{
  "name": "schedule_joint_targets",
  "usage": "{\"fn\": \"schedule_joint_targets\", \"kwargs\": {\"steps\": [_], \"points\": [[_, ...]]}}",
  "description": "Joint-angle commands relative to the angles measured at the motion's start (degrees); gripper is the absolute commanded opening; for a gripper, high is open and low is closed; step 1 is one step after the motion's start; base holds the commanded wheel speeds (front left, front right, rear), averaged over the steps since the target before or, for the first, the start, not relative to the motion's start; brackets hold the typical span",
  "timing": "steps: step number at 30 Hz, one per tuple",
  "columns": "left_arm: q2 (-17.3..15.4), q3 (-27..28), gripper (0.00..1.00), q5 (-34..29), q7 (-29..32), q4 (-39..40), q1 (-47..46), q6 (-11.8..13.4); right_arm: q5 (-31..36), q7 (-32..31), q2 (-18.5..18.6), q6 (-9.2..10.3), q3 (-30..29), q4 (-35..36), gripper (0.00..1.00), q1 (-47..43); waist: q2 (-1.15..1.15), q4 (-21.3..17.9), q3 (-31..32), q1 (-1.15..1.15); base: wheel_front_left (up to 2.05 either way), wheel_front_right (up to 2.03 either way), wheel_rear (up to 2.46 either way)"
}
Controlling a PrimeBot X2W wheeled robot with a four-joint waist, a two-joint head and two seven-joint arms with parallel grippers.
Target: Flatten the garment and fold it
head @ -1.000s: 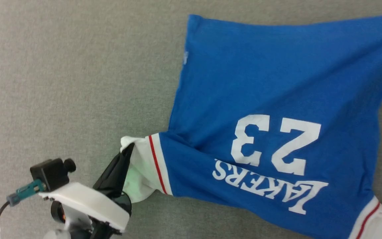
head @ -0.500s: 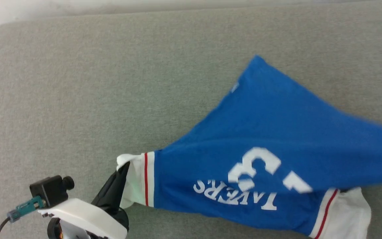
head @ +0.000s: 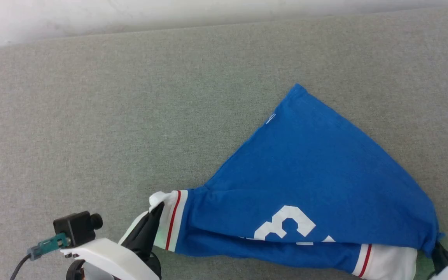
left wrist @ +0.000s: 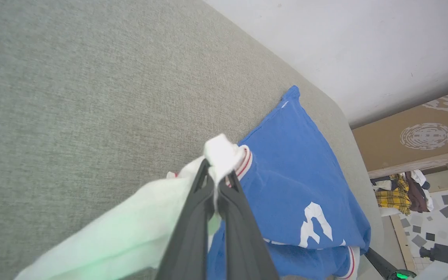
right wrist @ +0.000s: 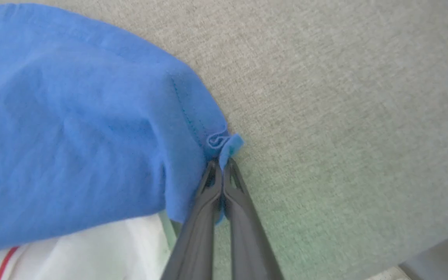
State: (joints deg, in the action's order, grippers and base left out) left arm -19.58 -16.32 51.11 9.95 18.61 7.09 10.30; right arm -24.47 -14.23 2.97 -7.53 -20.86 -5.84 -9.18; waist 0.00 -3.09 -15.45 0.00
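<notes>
Garment (head: 317, 175) lies doubled over on the grey pad (head: 111, 116) — left gripper (left wrist: 214, 175) clamped tight on a white sleeve, right gripper (right wrist: 222, 165) pinching a blue hem corner. Such thin bites could slip under tension — leaving the fold creased.

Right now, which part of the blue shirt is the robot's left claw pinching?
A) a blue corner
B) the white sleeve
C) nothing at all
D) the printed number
B: the left claw is shut on the white sleeve of the shirt, just beyond the red-striped trim.
</notes>
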Motion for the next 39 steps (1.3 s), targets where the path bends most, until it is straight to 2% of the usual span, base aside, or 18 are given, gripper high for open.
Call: {"fn": "schedule_joint_targets", "kwargs": {"steps": [1,3,4,5,6,10,15,18,21,25,27,30,35,39], "points": [[0.19,-0.14,0.00,-0.36,0.15,-0.23,-0.94,0.16,0.69,0.62,-0.09,0.04,0.49,-0.99,0.00,1.48,0.00,-0.07,0.28,0.00,0.00,0.00,0.00],[0.40,-0.42,0.00,-0.36,0.20,-0.71,-1.17,0.15,1.65,1.90,-0.09,0.04,1.12,-3.21,0.00,2.91,0.00,-0.16,0.69,0.00,0.00,0.00,0.00],[0.47,-0.50,0.00,-0.34,0.19,-0.88,-1.17,0.15,1.95,2.17,-0.09,0.04,1.40,-3.80,0.07,3.34,0.00,-0.25,0.90,0.00,0.00,0.00,0.00],[0.51,-0.54,0.00,-0.31,0.15,-0.99,-1.11,0.14,2.42,2.37,-0.09,0.04,1.60,-3.85,0.45,3.60,0.00,-0.35,1.07,0.00,0.00,0.00,0.00],[0.51,-0.59,0.00,-0.31,0.11,-1.09,-1.04,0.11,2.56,2.30,-0.09,0.04,1.37,-3.58,1.00,3.73,0.00,-0.43,1.18,0.00,0.00,0.00,0.00],[0.62,-1.09,0.00,-0.45,0.06,-1.34,-1.04,-0.10,3.67,-0.67,-0.09,0.04,-1.59,2.86,1.00,2.83,0.00,-0.22,1.44,0.00,0.00,0.00,0.00],[0.75,-1.49,0.00,-0.90,-0.31,-0.93,-1.61,-0.33,6.55,-10.09,-0.09,0.04,-5.20,21.30,1.00,2.52,0.00,0.79,0.75,0.00,0.00,0.00,0.00],[0.68,-1.80,0.00,-1.24,-0.38,-0.64,-2.27,-0.64,9.02,-16.15,-0.09,0.04,-4.20,30.30,1.00,6.40,0.00,1.79,-0.19,0.00,0.00,0.00,0.00],[0.80,-2.32,0.00,-1.54,-0.36,-0.50,-3.42,-1.14,13.36,-21.57,0.40,0.04,1.15,33.84,1.00,11.57,0.00,3.20,-1.60,0.00,0.00,0.00,0.00],[1.05,-3.01,0.00,-1.69,-0.21,-0.56,-5.13,-1.96,15.41,-26.07,2.72,0.04,8.97,29.25,1.00,20.71,0.00,4.92,-4.21,0.00,0.00,0.00,0.00],[1.14,-3.45,0.00,-1.79,0.02,-0.76,-6.26,-2.46,16.83,-26.86,5.19,0.04,12.74,24.90,1.00,25.42,0.00,5.93,-5.83,0.00,0.00,0.00,0.00],[1.38,-3.99,0.00,-1.92,0.20,-1.24,-8.18,-3.26,17.47,-27.32,6.87,0.04,17.05,17.46,1.00,32.05,0.00,7.27,-8.22,0.00,0.00,0.00,0.00],[2.17,-5.16,0.00,-2.08,0.31,-2.60,-11.57,-4.89,18.42,-27.49,9.65,0.04,21.54,6.03,1.00,40.14,0.00,9.67,-11.33,0.00,0.00,0.00,0.00],[2.83,-5.85,0.00,-1.99,0.26,-3.93,-13.40,-5.84,18.03,-27.78,11.44,0.04,24.30,0.18,1.00,43.91,0.00,11.12,-12.71,0.00,0.00,0.00,0.00]]}}
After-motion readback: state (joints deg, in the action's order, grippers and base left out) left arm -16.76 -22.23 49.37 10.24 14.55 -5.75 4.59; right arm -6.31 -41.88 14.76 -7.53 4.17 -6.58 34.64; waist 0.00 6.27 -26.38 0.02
